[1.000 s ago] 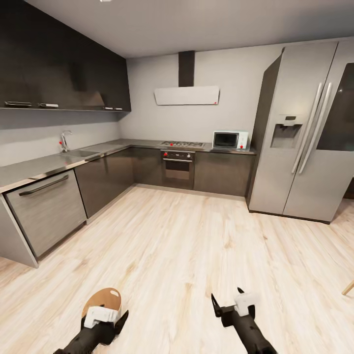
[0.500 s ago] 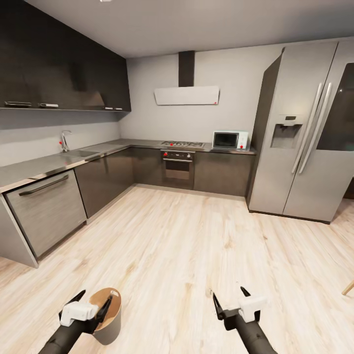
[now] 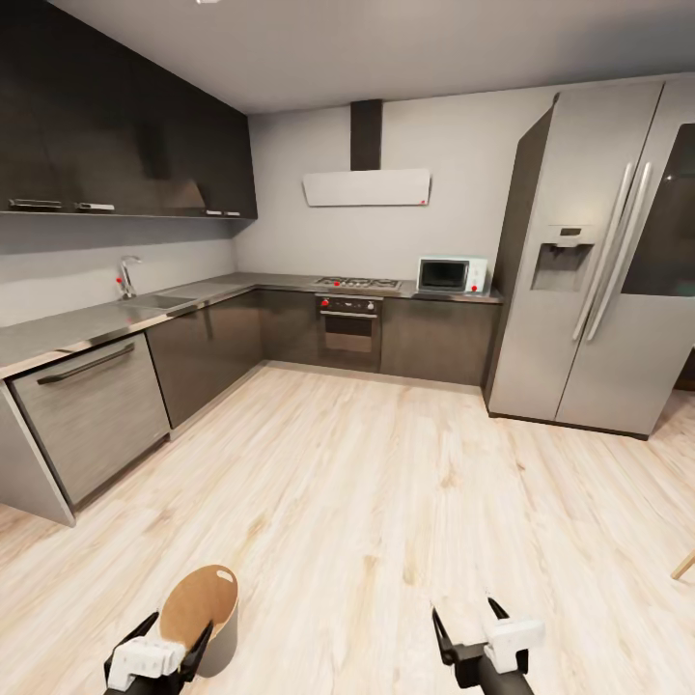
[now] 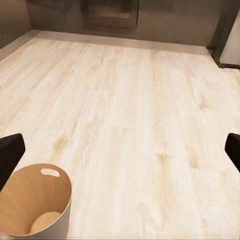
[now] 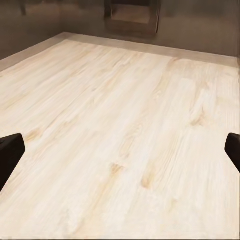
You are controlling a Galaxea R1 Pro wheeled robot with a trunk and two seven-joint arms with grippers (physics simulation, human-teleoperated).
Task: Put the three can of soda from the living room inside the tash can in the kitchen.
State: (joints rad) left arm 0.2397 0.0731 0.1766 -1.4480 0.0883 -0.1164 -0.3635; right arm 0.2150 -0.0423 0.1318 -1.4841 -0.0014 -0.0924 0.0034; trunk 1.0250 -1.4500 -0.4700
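The tash can [image 3: 205,618] stands on the wood floor [image 3: 386,502], far from the fridge [image 3: 598,261]. Right beside it hangs the left gripper [image 3: 172,639], spread wide, holding nothing. The right gripper [image 3: 470,627] is wide and holds nothing too.

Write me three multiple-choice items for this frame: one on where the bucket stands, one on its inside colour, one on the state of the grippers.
1. Where does the trash can stand?
A. On the countertop
B. On the wood floor by the left gripper
C. Inside the fridge

2. What colour is its inside?
A. Tan-brown
B. Blue
C. White

3. How are the two grippers?
A. Both shut on cans
B. Left shut on the bucket
C. Both open and holding nothing

Answers:
1. B, it stands upright on the floor just past the left gripper.
2. A, the left wrist view shows a tan-brown interior.
3. C, the right gripper and the left one both show spread fingers with only floor between.
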